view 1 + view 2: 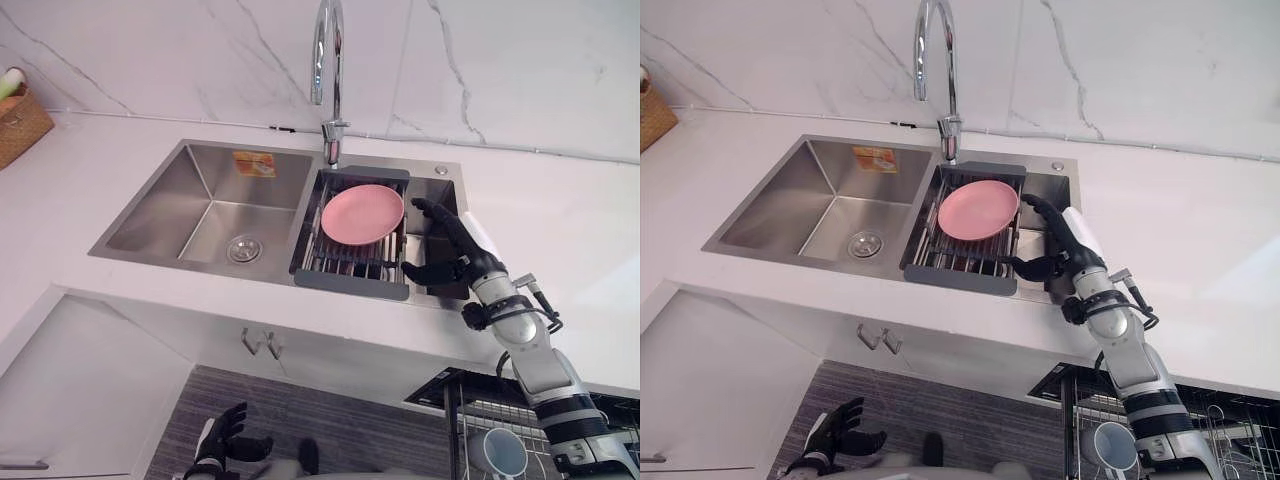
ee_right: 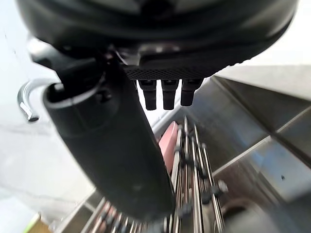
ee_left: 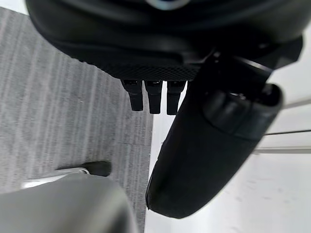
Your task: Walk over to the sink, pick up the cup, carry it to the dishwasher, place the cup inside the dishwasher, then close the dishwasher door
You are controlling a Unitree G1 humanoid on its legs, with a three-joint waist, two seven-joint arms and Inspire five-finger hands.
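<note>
Right hand point(image 1: 458, 250) hovers over the right end of the sink point(image 1: 160, 195), fingers spread, thumb out, gripping nothing. It is just beside the dish rack point(image 1: 350, 265), which holds a pink plate point(image 1: 362, 213). Left hand point(image 1: 225, 440) hangs low above the floor, fingers loose and empty.

Right eye view now: a pale blue cup point(image 1: 1115, 445) sits in the dishwasher's wire rack point(image 1: 1220, 430), well apart from that right hand.

Left wrist view: straight fingers point(image 3: 153, 99), nothing held.

Right wrist view: fingers point(image 2: 167, 94) extended above the rack bars, with the plate's edge beyond them.

I read this as the reach at the sink. Whether another cup lies under the palm, I cannot tell. If so, the hand must lower and close round it; otherwise the door needs shutting.
</note>
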